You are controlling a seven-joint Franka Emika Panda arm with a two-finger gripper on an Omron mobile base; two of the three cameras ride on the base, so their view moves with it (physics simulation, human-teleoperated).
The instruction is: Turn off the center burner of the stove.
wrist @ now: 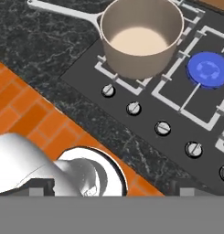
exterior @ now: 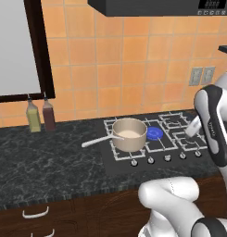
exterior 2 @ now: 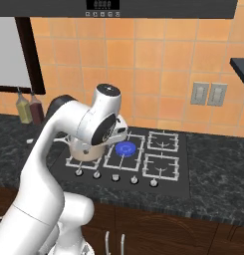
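On stove (wrist: 145, 121), burner (wrist: 208, 68) glows blue; gripper (wrist: 109, 189) open, empty; pinch small stiff slippery middle knob (wrist: 162, 128).

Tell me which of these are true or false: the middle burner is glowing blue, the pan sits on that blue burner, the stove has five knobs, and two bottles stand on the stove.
1. The burner glows blue. True.
2. The pan sits on the blue burner. False: it sits on the grate beside it.
3. The stove has five knobs in a row. True.
4. Two bottles stand on the stove. False: they stand on the counter by the wall.
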